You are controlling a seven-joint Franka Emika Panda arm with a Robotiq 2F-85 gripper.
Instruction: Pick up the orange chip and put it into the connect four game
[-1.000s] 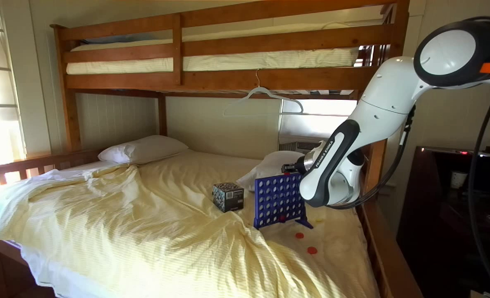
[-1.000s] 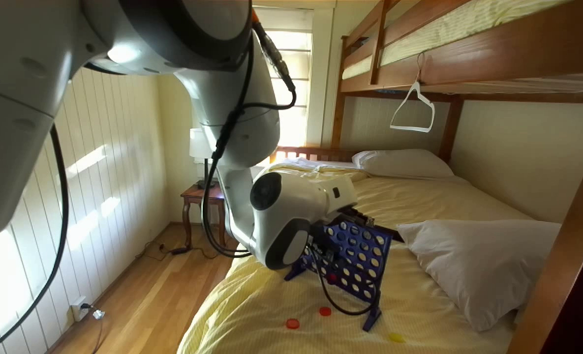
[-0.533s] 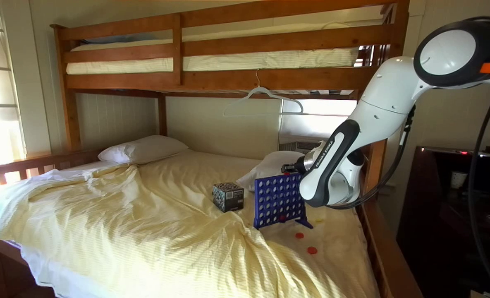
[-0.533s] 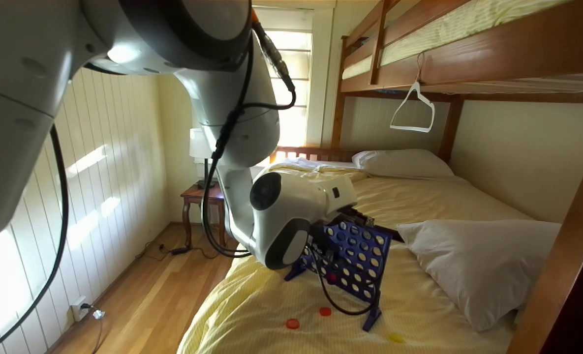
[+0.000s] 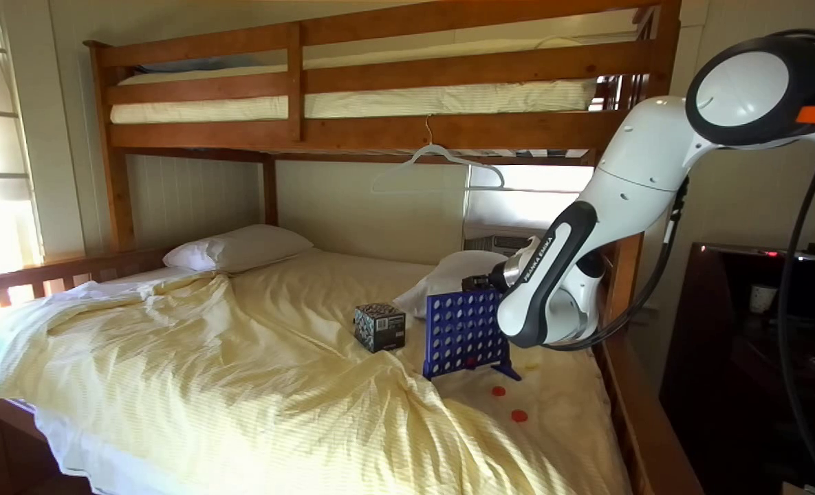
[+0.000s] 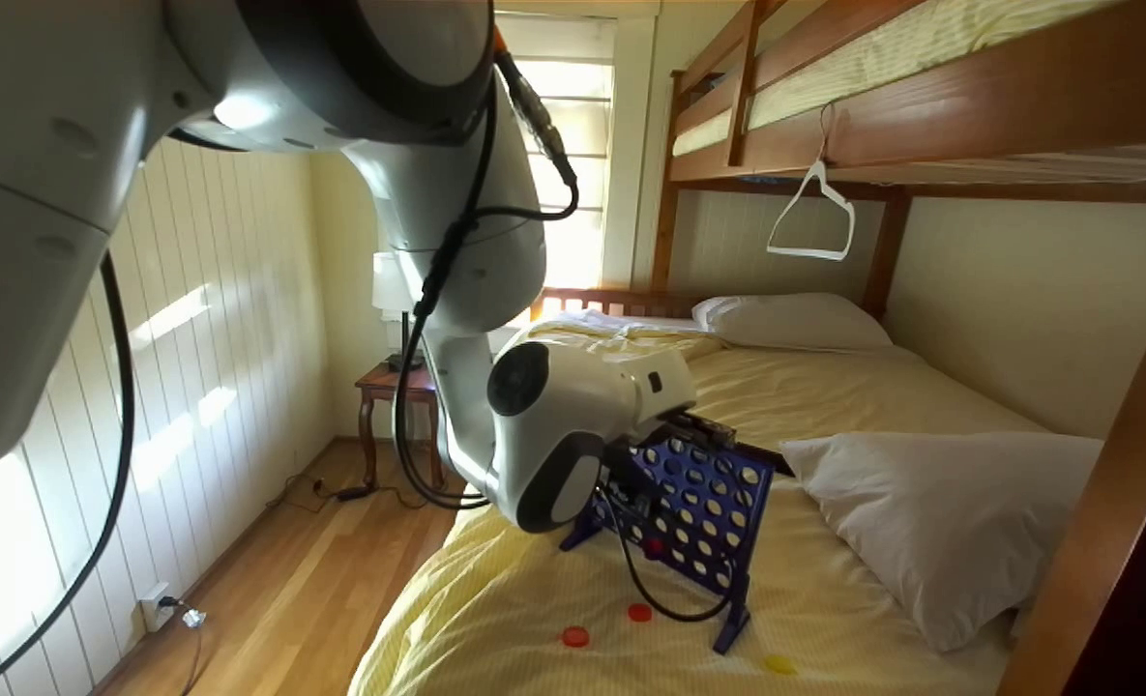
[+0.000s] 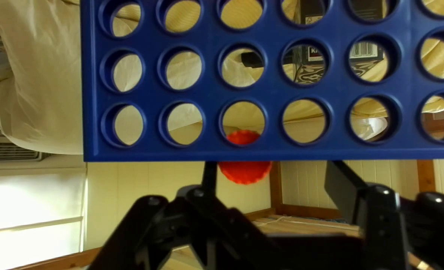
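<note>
Connect four game (image 7: 273,92), one: blue plastic grid with rows of round holes, upright on blue feet upon the worktop (image 5: 318,289), here a bed in pale yellow bedding. Orange chip (image 7: 245,173), one: at the top edge of the game, as seen in the wrist view, which stands upside down; part projects beyond the edge, part shows through a hole of the top row. Gripper (image 7: 273,172), one, black: fingers spread well apart, the chip showing between them, just beside one finger and with a gap to its fellow; whether the near finger touches it cannot be told. Robot arm (image 5: 627,185), one, white with black trim: overlaps an end of the game in both exterior views. Red chip (image 6: 653,548), one: low in the grid. Loose red chips (image 5: 519,416), two: flat on the bedding near the game, apart from each other. Yellow chip (image 6: 779,664), one: flat, near a foot of the game. Patterned cube (image 5: 379,327), one, dark: near the game. White pillows (image 5: 238,249), two.
</note>
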